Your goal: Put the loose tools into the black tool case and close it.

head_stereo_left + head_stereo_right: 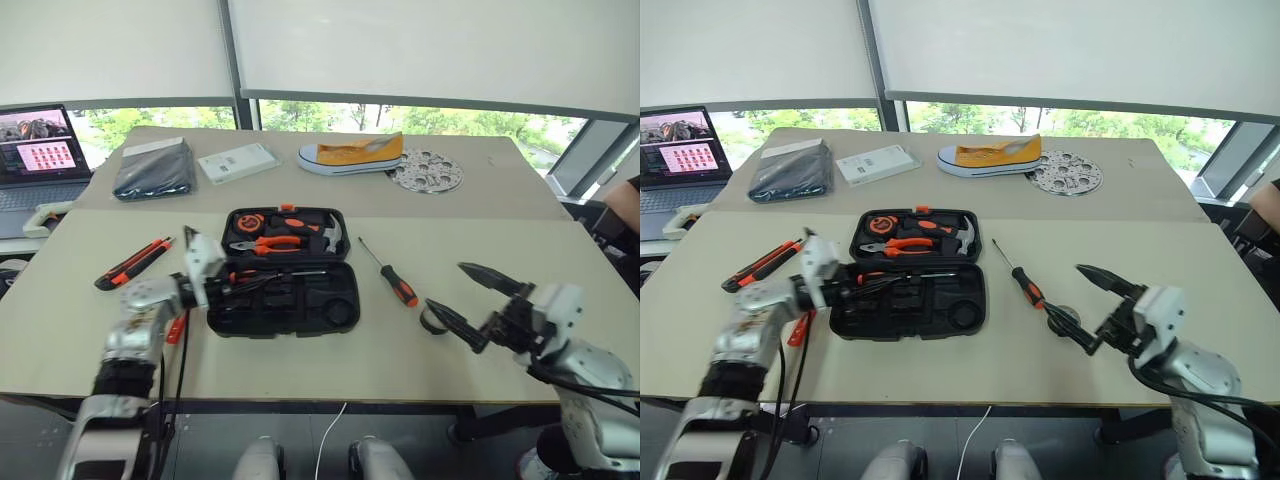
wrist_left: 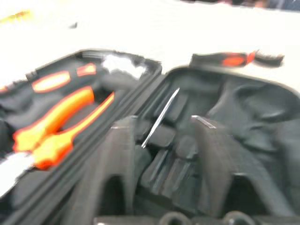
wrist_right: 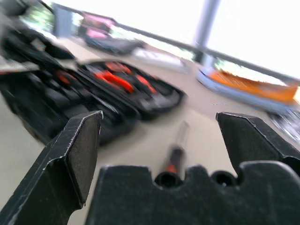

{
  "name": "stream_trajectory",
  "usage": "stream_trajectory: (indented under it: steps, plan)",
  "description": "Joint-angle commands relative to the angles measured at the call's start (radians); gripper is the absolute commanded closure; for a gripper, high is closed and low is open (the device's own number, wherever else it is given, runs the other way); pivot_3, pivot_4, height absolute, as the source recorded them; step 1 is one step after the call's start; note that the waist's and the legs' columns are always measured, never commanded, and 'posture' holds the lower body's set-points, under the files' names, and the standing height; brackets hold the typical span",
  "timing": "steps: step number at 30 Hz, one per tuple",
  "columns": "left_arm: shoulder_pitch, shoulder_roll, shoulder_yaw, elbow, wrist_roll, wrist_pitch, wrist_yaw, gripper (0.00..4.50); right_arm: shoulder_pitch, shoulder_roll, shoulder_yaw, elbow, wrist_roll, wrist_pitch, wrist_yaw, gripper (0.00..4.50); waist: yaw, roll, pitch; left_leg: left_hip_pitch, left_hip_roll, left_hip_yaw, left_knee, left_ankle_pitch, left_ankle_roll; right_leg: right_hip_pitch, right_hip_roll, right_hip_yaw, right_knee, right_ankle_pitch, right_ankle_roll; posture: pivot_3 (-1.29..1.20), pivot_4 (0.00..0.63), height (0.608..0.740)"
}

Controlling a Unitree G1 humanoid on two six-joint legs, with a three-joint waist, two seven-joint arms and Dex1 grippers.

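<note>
**Now for the screwdriver beside the case**

Evidently the black tool case (image 1: 283, 270) lies open in the middle of the tabletop (image 1: 480, 240), one screwdriver already in its front half. The left gripper (image 1: 222, 282) hovers at the case's left edge, fingers parted and empty. The right gripper (image 1: 468, 296) is spread wide, holding nothing, near the tape roll (image 1: 1062, 319) and the black-and-orange screwdriver (image 1: 390, 272) right of the case. Best take that screwdriver by its handle, across its length. A utility knife (image 1: 133, 263) waits left of the case.
</note>
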Motion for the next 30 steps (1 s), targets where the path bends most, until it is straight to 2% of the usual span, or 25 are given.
stream_trajectory:
  steps: [1, 2, 3, 6, 10, 14, 16, 18, 23, 30]
  plan:
    - [0.106, 0.064, 0.111, -0.102, -0.094, 0.013, -0.051, 0.52, 0.102, -0.014, -0.101, -0.019, 0.003, 0.04, -0.041, 0.0, -0.002, 0.0, 0.0, 0.001, 0.0, 0.0, 0.0, 0.0, 0.0, 0.0, 0.0, 0.0, 0.0, -0.002, 0.002, 0.0, 0.15, 0.74]
    - [0.13, 0.081, 0.147, -0.095, -0.128, 0.003, -0.092, 0.15, 0.142, -0.017, -0.123, -0.022, -0.014, 0.061, -0.066, 0.0, -0.002, 0.0, 0.0, 0.001, 0.0, 0.0, 0.0, 0.0, 0.0, 0.0, 0.0, 0.0, 0.0, -0.003, 0.004, 0.0, 0.15, 0.74]
    - [0.16, 0.097, 0.168, -0.089, -0.137, -0.033, -0.133, 0.05, 0.181, -0.025, -0.139, -0.02, -0.043, 0.079, -0.087, 0.0, -0.002, 0.0, 0.0, 0.001, 0.0, 0.0, 0.0, 0.0, 0.0, 0.001, 0.0, 0.0, 0.0, -0.003, 0.004, 0.0, 0.15, 0.74]
    - [0.239, 0.114, 0.195, -0.065, -0.131, -0.143, -0.216, 0.05, 0.247, -0.047, -0.165, -0.032, -0.076, 0.138, -0.122, 0.0, 0.001, 0.0, 0.0, 0.002, 0.001, 0.0, 0.0, 0.0, 0.0, 0.001, -0.001, 0.0, 0.0, -0.007, -0.002, 0.0, 0.15, 0.74]
    - [0.285, 0.087, 0.209, -0.022, -0.128, -0.246, -0.26, 0.05, 0.203, -0.123, -0.114, -0.135, -0.105, 0.289, -0.169, 0.0, -0.002, 0.002, -0.001, 0.003, 0.001, 0.001, 0.001, 0.0, -0.001, 0.0, -0.002, 0.002, -0.001, -0.004, -0.002, 0.0, 0.15, 0.74]
    - [0.288, 0.039, 0.216, -0.054, -0.14, -0.284, -0.207, 0.05, 0.003, -0.212, -0.004, -0.237, -0.046, 0.537, -0.213, 0.0, -0.016, 0.001, -0.001, 0.004, 0.002, 0.003, 0.001, 0.0, -0.001, 0.0, 0.0, 0.004, 0.0, -0.004, -0.002, 0.0, 0.15, 0.74]
    - [0.296, 0.009, 0.201, -0.117, -0.169, -0.248, -0.178, 0.05, -0.178, -0.256, 0.116, -0.231, -0.051, 0.721, -0.231, 0.0, -0.017, 0.001, 0.0, 0.004, 0.001, 0.002, 0.001, 0.0, 0.0, -0.001, 0.0, 0.005, 0.0, -0.002, -0.002, 0.0, 0.15, 0.74]
    - [0.305, -0.009, 0.179, -0.173, -0.189, -0.215, -0.168, 0.05, -0.313, -0.279, 0.216, -0.204, -0.082, 0.827, -0.243, 0.0, -0.012, 0.0, 0.0, 0.003, 0.002, 0.003, 0.001, 0.0, 0.0, -0.001, 0.001, 0.005, 0.0, -0.002, -0.002, 0.0, 0.15, 0.74]
    - [0.345, -0.024, 0.122, -0.302, -0.225, -0.133, -0.149, 0.05, -0.548, -0.233, 0.351, -0.122, -0.092, 1.073, -0.307, 0.0, 0.0, 0.0, 0.0, -0.003, 0.0, 0.003, 0.0, 0.0, 0.0, -0.004, 0.0, 0.005, -0.002, 0.0, 0.001, 0.0, 0.15, 0.74]
    - [0.391, -0.03, 0.092, -0.399, -0.25, -0.066, -0.112, 0.05, -0.693, -0.151, 0.508, 0.018, -0.148, 1.16, -0.318, 0.0, -0.005, 0.0, 0.0, -0.007, -0.001, 0.003, 0.001, -0.003, 0.004, -0.006, 0.0, 0.006, -0.005, 0.001, 0.001, 0.0, 0.15, 0.74]
